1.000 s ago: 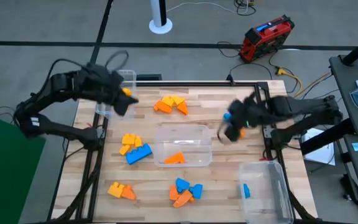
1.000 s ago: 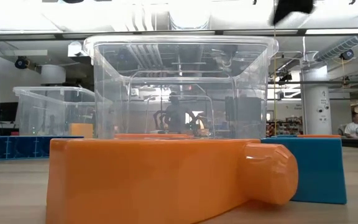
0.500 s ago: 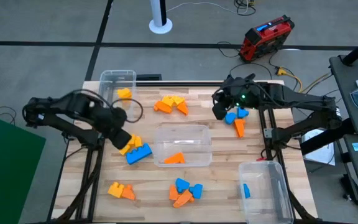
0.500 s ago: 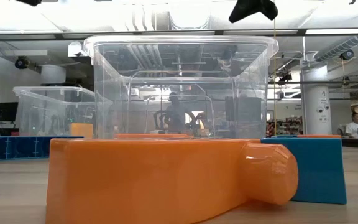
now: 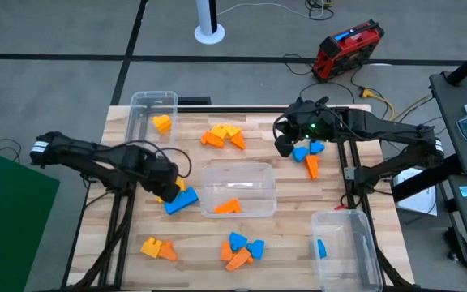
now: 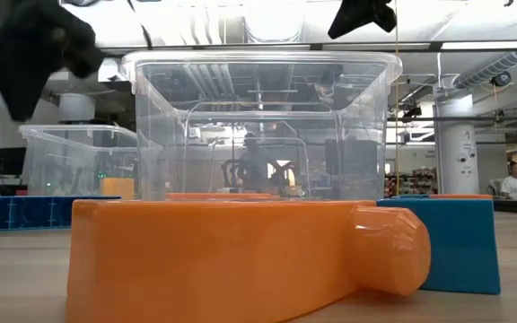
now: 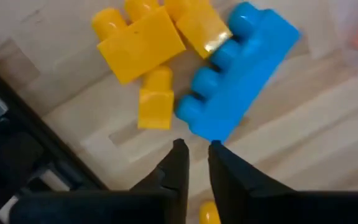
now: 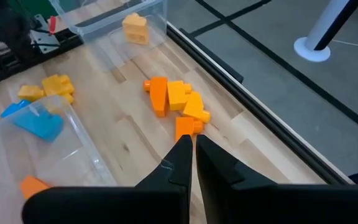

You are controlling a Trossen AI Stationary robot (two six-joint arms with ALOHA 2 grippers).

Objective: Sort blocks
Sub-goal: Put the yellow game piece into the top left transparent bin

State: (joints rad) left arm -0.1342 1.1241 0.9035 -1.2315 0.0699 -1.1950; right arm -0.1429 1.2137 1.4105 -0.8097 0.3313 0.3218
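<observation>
Hovering over yellow blocks [image 7: 143, 42] and a blue brick [image 7: 236, 78] left of the middle bin [image 5: 237, 188], the left gripper [image 7: 196, 149] has fingers nearly together, empty. Coming down so narrow, it might shove the packed pieces apart. The right gripper [image 8: 189, 146], also pinched empty, hangs near blocks at the table's right edge [image 5: 308, 154].

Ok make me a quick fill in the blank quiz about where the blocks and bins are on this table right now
1. The center bin holds a single block of the color ____.
2. The long blue block in front of the left end effector lies against blocks of the color ____.
3. The bin by the table's right near corner holds one block of the color ____.
4. The right end effector holds ____.

Missing words: orange; yellow; blue; nothing
</observation>
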